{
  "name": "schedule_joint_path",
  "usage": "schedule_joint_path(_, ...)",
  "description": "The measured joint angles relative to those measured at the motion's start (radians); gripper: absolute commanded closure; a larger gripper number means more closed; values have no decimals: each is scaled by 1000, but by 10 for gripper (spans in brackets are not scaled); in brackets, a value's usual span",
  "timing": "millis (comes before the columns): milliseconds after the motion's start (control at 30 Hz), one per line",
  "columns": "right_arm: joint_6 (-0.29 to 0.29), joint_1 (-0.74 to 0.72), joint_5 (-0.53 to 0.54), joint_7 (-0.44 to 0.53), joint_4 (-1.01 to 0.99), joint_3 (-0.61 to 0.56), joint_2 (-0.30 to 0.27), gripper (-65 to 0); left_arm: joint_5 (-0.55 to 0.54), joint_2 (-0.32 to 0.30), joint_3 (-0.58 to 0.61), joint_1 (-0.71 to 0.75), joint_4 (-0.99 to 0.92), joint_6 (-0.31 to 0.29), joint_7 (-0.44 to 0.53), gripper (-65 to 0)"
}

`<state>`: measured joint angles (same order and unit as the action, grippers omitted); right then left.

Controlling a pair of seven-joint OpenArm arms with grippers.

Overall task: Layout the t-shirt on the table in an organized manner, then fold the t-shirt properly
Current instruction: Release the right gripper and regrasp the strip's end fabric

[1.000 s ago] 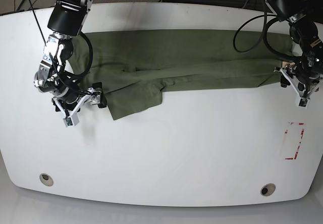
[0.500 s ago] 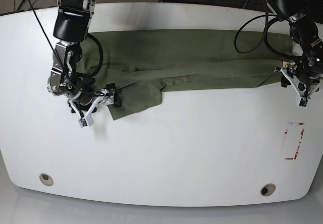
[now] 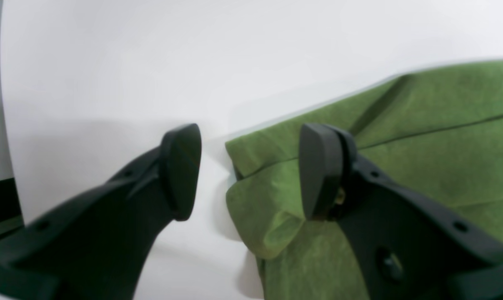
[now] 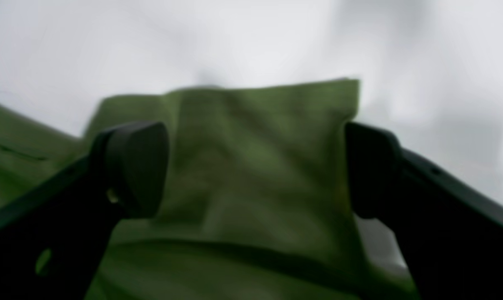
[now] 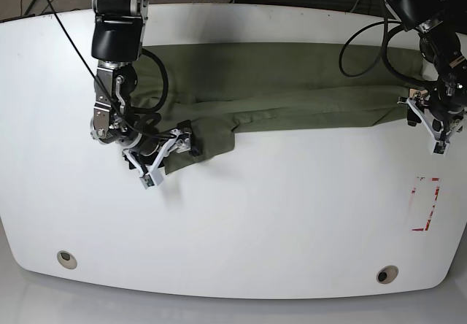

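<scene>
The olive-green t-shirt (image 5: 277, 83) lies as a long band across the back of the white table (image 5: 255, 214), with a flap hanging toward the front at its left. My right gripper (image 5: 169, 157) is at that flap. In the right wrist view the right gripper (image 4: 253, 166) is open wide, with the blurred shirt flap (image 4: 259, 158) between its fingers. My left gripper (image 5: 436, 128) sits at the shirt's right end. In the left wrist view the left gripper (image 3: 251, 171) is open, straddling the shirt corner (image 3: 264, 208), with one finger (image 3: 318, 171) over the cloth and the other above bare table.
A red tape mark (image 5: 425, 203) is on the table at the front right. Two round grommet holes (image 5: 66, 259) (image 5: 387, 274) sit near the front edge. Black cables (image 5: 365, 39) loop over the shirt's right end from the left arm.
The right arm has swung toward the shirt, bringing its open gripper from bare table onto the hanging flap. The left arm has not moved.
</scene>
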<state>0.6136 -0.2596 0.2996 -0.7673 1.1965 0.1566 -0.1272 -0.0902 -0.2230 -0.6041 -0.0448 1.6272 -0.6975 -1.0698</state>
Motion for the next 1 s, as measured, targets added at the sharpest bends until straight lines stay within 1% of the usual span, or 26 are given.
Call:
schedule_joint_path(33, 0, 0, 0, 2, 0, -2, 1, -617, 0, 1, 0, 0, 0, 0, 0, -344)
schedule_joint_path(100, 1, 0, 1, 1, 0, -1, 0, -587, -3, 0, 1, 0, 0, 0, 0, -344)
schedule_joint_path(133, 1, 0, 3, 1, 0, -1, 0, -568, -3, 0, 0, 1, 0, 0, 0, -344)
schedule_joint_path(200, 0, 0, 3, 1, 0, -1, 0, -509, 0, 0, 0, 1, 0, 0, 0, -344)
schedule_joint_path(300, -4, 1, -2, -1, 0, -1, -1, -358, 0, 1, 0, 1, 0, 0, 0, -344)
schedule_joint_path(333, -4, 1, -2, -5, 0, -1, -1, -319, -1, 0, 0, 0, 0, 0, 0, -344)
schedule_joint_path(367, -4, 2, -6, -4, -1, -1, -1, -257, -1, 0, 0, 0, 0, 0, 0, -344)
schedule_joint_path(400, -3, 3, -6, -6, -1, -1, -1, -216, 0, 0, 0, 1, 0, 0, 0, -344)
schedule_joint_path(433, -3, 4, -6, -7, -1, -1, -1, -155, 0, 0, 0, 1, 0, 0, 0, -344)
schedule_joint_path(467, -3, 5, -6, -13, -1, -1, -1, -122, 0, 0, 0, 1, 0, 0, 0, -344)
schedule_joint_path(500, 1, 5, -8, -15, -2, -1, 0, -63, 0, 0, 0, 1, 0, 0, 0, -344)
schedule_joint_path(533, 1, 6, -7, -16, -2, -1, -1, -43, 0, 0, 0, 1, 0, 0, 0, -344)
schedule_joint_path(567, 3, 6, -8, -18, -3, -1, 0, 0, 0, 0, 0, 1, 0, 0, 0, -344)
schedule_joint_path(733, 6, 5, -6, -19, -2, -1, -1, 0, 0, 0, 0, 1, 0, 0, 0, -344)
schedule_joint_path(800, 26, 5, -5, -19, 2, -1, -1, 0, 0, 1, 0, 1, 0, 0, 0, -344)
schedule_joint_path(867, 67, 6, -6, -23, 18, -1, -1, 0, 0, 1, 0, 1, 0, 0, 0, -344)
schedule_joint_path(900, 76, 8, -7, -24, 31, -1, -1, 0, 0, 1, 0, 0, 0, 0, 0, -344)
schedule_joint_path(1000, 79, 11, 0, -31, 73, -2, 0, 0, 0, 1, 0, 1, 0, 0, 0, -344)
